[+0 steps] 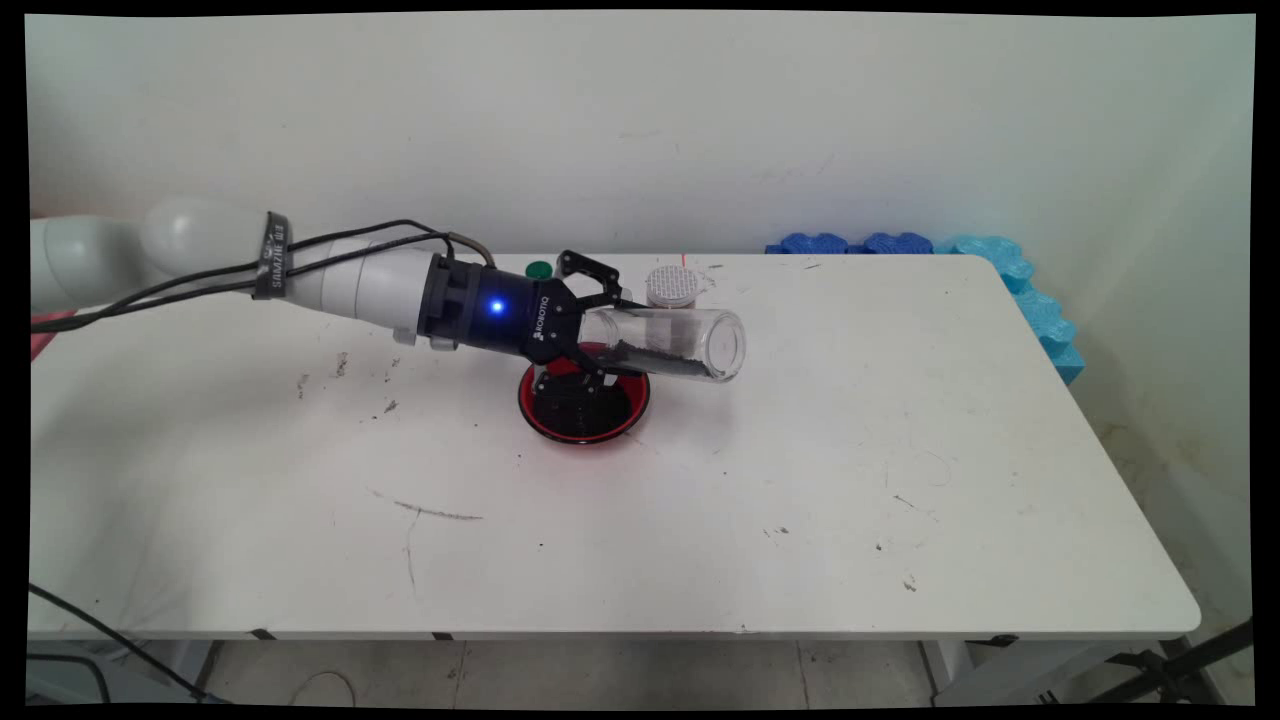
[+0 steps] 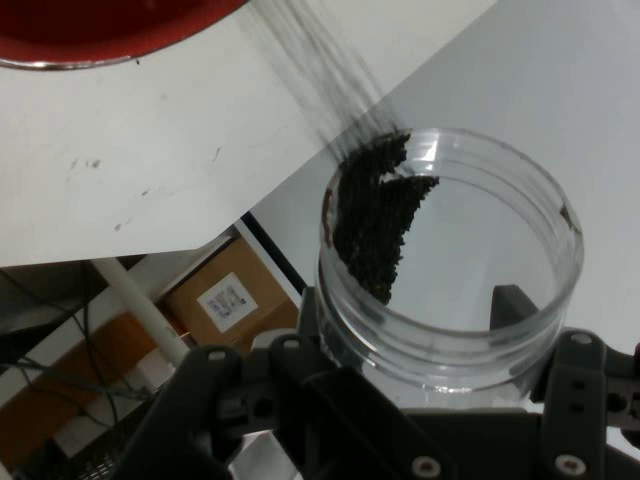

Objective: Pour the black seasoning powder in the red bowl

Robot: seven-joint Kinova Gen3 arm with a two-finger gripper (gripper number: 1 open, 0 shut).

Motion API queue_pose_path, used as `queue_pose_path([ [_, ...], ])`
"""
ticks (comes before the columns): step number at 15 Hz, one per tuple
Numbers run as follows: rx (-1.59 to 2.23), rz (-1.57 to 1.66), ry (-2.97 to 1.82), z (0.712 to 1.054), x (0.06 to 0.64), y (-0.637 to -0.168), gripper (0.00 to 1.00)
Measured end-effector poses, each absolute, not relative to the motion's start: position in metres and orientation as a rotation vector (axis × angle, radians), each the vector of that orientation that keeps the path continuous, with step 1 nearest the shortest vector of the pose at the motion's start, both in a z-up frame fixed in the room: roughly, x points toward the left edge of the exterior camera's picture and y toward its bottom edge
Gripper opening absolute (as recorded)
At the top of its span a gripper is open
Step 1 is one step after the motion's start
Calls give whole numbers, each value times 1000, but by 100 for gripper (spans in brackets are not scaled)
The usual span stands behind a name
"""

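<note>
My gripper [image 1: 598, 338] is shut on a clear plastic jar [image 1: 668, 341], holding it on its side above the table with its open mouth toward the left. A dark granular stuff [image 1: 655, 358] lies along the jar's lower wall. In the hand view the jar [image 2: 450, 270] fills the middle, and the dark grains [image 2: 375, 215] cling to its left inner wall. Just below the gripper sits a red bowl [image 1: 585, 403] with a dark inside. The bowl's rim [image 2: 90, 40] shows at the top left of the hand view.
A perforated jar lid [image 1: 671, 286] and a small green cap [image 1: 540, 269] lie behind the gripper near the table's far edge. Blue foam pieces [image 1: 1010, 275] line the far right corner. Cardboard boxes [image 2: 215, 300] stand below the table edge.
</note>
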State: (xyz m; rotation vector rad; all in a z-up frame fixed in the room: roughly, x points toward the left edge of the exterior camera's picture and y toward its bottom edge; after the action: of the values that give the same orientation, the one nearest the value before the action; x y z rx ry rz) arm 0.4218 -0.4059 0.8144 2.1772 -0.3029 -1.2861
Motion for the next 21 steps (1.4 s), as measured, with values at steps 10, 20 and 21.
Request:
queue_pose_path([
  [10,2194,-1318,-161,809,426,-412,0],
  [20,2193,-1371,-36,804,432,-414,0],
  [21,2192,-1377,-23,804,432,-414,0],
])
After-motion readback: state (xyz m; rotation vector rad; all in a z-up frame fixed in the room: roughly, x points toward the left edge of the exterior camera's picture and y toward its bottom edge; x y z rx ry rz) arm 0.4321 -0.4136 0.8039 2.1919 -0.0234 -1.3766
